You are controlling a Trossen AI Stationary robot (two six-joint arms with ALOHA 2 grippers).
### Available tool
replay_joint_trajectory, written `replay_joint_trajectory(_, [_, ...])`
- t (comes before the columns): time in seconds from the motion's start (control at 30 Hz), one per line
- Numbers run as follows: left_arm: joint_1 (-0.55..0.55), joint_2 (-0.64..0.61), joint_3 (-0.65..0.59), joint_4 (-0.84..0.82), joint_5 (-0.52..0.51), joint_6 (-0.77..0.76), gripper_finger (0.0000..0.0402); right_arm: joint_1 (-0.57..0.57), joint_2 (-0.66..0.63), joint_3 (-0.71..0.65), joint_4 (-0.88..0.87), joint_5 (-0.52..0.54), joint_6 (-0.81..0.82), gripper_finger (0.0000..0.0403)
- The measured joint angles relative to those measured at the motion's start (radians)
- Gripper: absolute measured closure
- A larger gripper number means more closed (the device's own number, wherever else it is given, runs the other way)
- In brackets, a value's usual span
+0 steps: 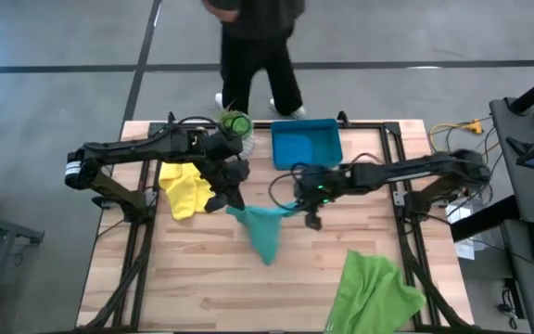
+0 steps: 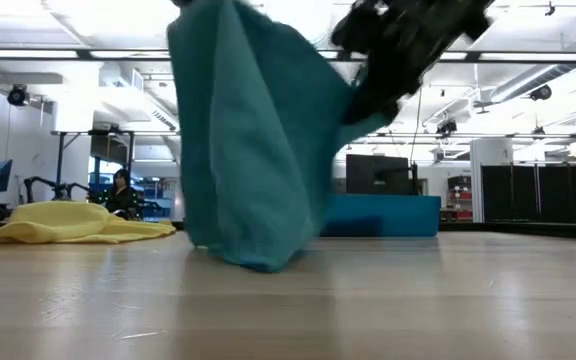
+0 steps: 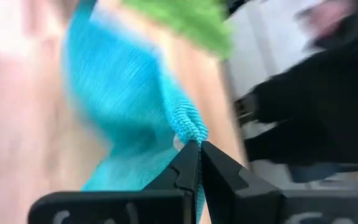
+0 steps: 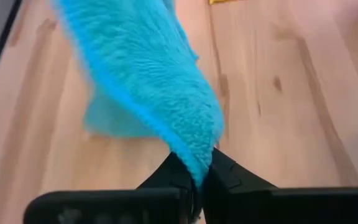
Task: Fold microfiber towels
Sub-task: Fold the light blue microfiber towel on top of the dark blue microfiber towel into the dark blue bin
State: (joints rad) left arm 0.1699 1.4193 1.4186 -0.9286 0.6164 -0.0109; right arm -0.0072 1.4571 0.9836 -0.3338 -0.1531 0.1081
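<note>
The left gripper point(image 1: 227, 200) is closed on one upper corner of the teal towel point(image 1: 263, 229). In the left wrist view the two fingers point(image 3: 185, 171) meet with the rolled hem pinched at their tips. The cloth falls away from the jaws toward the table.

The right gripper point(image 1: 310, 215) is also closed on the teal towel, at the opposite upper corner. In the right wrist view the pile enters directly between the fingers point(image 4: 225, 171), and the rest of the cloth drapes forward of the jaws.

The towel hangs between the two grippers. The low view shows its bottom edge touching the table point(image 1: 202, 288) while its top is held aloft. This two-corner hold appears intended to let the weight of the cloth pull it flat, so that it can be laid out square before a fold is made. No fold is formed yet.

Beside the left jaws, on their outer side, the yellow towel point(image 1: 183, 188) lies crumpled on the table. It is close enough that a wide sweep to that side may catch it. Beyond the jaws, at the far edge, stands the blue tray point(image 1: 306, 144), near a small potted plant. On the near side of the right jaws, the light green towel point(image 1: 371, 292) lies loose, partly over the table edge. The bare wood below the hanging towel appears sufficient for spreading. A person point(image 1: 258, 46) stands beyond the far edge, well apart from both arms.
</note>
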Motion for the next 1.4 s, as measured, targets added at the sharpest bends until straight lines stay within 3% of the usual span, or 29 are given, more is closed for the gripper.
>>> replay_joint_trajectory(0.1, [-0.001, 0.0, 0.001, -0.056, -0.207, 0.023, 0.0401, 0.001, -0.101, 0.0, -0.113, 0.03, 0.0, 0.0394])
replay_joint_trajectory(0.33, [0.003, 0.0, 0.04, -0.022, -0.719, 0.128, 0.0401, -0.086, -0.261, 0.059, -0.255, 0.249, -0.064, 0.0394])
replay_joint_trajectory(0.4, [0.004, 0.0, 0.066, 0.006, -0.811, 0.157, 0.0402, -0.123, -0.273, 0.111, -0.308, 0.262, -0.078, 0.0394])
replay_joint_trajectory(0.53, [-0.002, -0.005, 0.11, 0.06, -0.865, 0.174, 0.0401, -0.133, -0.26, 0.227, -0.427, 0.262, -0.078, 0.0394])
replay_joint_trajectory(0.67, [-0.049, -0.002, 0.097, 0.064, -0.846, 0.109, 0.0401, -0.046, -0.236, 0.218, -0.465, 0.254, 0.012, 0.0394])
replay_joint_trajectory(0.73, [-0.076, 0.014, 0.049, 0.071, -0.772, 0.061, 0.0401, 0.014, -0.229, 0.168, -0.447, 0.253, 0.073, 0.0394])
replay_joint_trajectory(1.07, [-0.251, 0.136, -0.337, 0.43, -0.486, -0.154, 0.0401, 0.304, -0.116, -0.14, -0.101, 0.203, 0.418, 0.0394])
replay_joint_trajectory(1.4, [-0.281, 0.181, -0.48, 0.699, -0.177, -0.308, 0.0397, 0.44, 0.063, -0.145, 0.093, 0.086, 0.546, 0.0394])
